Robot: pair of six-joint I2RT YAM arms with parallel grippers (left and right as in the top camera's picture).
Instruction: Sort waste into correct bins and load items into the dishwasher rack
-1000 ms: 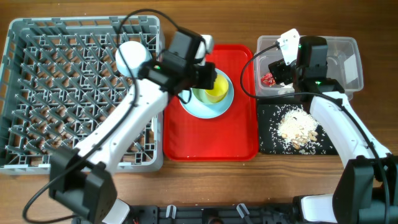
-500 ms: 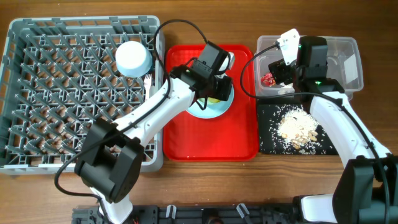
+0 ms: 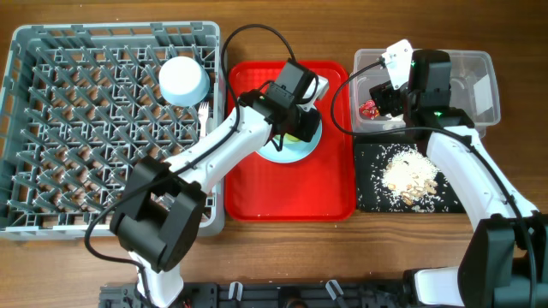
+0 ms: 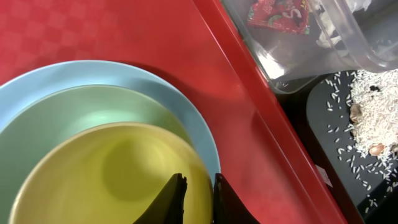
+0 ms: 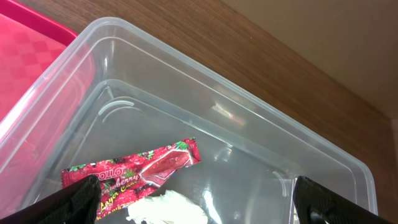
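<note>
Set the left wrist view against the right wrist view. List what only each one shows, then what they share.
Only the left wrist view: the blue plate, the yellow-green cup on it, the left gripper with jaws pinching the cup's rim, and the black tray strewn with food scraps. Only the right wrist view: a broad stretch of wooden table behind the clear tub, and the right gripper, jaws wide apart. Both: the clear tub, the red wrapper lying in it, and the red tray beside it.
</note>
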